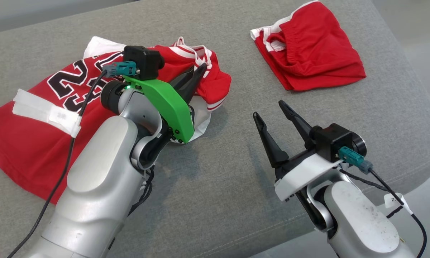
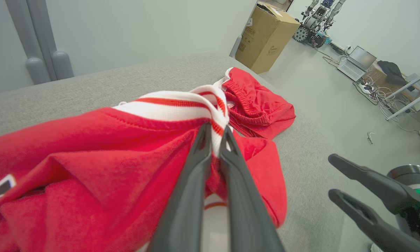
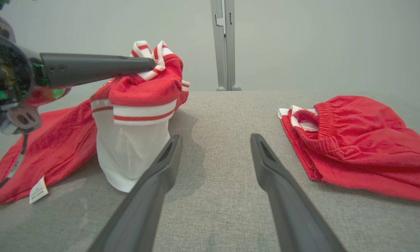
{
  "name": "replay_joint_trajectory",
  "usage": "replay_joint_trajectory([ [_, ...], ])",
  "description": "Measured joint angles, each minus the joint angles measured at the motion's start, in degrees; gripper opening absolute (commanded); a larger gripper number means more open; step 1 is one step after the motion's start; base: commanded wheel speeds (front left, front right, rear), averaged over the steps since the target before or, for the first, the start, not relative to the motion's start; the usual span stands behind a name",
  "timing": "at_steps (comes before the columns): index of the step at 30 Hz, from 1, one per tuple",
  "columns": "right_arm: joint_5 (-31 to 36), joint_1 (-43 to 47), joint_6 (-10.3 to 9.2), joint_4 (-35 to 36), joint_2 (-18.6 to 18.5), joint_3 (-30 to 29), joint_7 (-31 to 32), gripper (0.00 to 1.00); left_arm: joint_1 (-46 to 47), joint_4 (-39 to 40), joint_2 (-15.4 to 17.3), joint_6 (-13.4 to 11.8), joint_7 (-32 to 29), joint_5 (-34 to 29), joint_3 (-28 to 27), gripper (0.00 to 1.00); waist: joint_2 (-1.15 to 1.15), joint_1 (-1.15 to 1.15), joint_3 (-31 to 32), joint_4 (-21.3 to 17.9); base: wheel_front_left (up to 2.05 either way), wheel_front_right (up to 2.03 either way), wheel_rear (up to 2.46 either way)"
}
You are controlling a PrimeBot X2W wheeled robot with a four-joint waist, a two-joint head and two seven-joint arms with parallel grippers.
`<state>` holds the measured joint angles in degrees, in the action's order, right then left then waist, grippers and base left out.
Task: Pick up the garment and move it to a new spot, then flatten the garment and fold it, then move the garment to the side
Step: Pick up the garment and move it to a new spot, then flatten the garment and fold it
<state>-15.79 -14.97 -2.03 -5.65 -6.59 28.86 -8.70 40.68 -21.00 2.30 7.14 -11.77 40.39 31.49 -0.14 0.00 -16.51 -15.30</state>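
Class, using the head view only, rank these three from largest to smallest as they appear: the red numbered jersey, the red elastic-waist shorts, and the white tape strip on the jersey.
1. Red numbered jersey, clearly largest, even partly covered.
2. Red elastic-waist shorts.
3. White tape strip, smallest.

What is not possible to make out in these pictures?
Head view: the left arm covers part of the jersey number.
Right wrist view: print on the white label is too small to read.
Right wrist view: the right edge cuts off the red shorts.
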Motion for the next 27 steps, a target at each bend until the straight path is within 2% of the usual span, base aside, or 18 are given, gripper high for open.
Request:
replay_joint_trajectory([
  [4,-0.3,-0.21,1.51,-1.83,0.03,1.55,0.26,1.0,1.62,-1.15,-0.03,0.0,2.14,-1.38,1.69,0.0,0.0,0.0,-0.79,-2.48,0.0,0.0,0.0],
  [5,-0.37,-0.24,1.53,-2.2,0.12,1.79,0.26,1.0,1.82,-1.55,-0.09,-0.01,2.94,-1.81,1.92,0.12,0.0,0.0,-0.99,-2.91,0.0,0.0,0.0],
  [6,-0.41,-0.31,1.75,-2.6,0.2,2.04,0.3,1.0,2.06,-2.16,-0.14,-0.04,3.79,-2.56,2.21,0.53,0.0,0.0,-1.2,-3.26,0.0,0.0,0.0],
  [7,-0.42,-0.4,2.09,-2.99,0.31,2.21,0.35,1.0,2.26,-2.7,-0.14,-0.09,4.33,-3.1,2.5,1.0,0.0,0.0,-1.42,-3.51,0.0,0.0,0.0],
  [12,-0.49,-1.07,2.31,-4.16,0.57,2.2,0.34,1.0,2.82,-3.31,-0.14,-0.09,7.61,-3.37,3.75,1.0,0.0,0.0,-1.95,-3.55,0.0,0.0,0.0],
  [16,-0.49,-1.09,2.75,-5.81,0.3,1.96,0.15,1.0,2.86,-3.04,-0.12,-0.08,9.51,-3.14,6.98,1.0,0.0,0.0,-1.82,-2.29,0.0,0.0,0.0],
  [21,-0.49,-1.09,3.54,-8.37,-1.0,1.97,0.16,1.0,2.85,-0.96,-0.11,-0.08,12.57,-1.64,9.99,1.0,0.0,0.0,-1.28,0.18,0.0,0.0,0.0],
  [27,-1.35,-1.11,5.05,-12.54,-1.25,2.33,0.69,1.0,-0.76,-0.56,-0.11,-0.08,16.63,-2.14,10.17,1.0,0.0,0.0,-0.2,4.76,0.0,0.0,0.0],
])
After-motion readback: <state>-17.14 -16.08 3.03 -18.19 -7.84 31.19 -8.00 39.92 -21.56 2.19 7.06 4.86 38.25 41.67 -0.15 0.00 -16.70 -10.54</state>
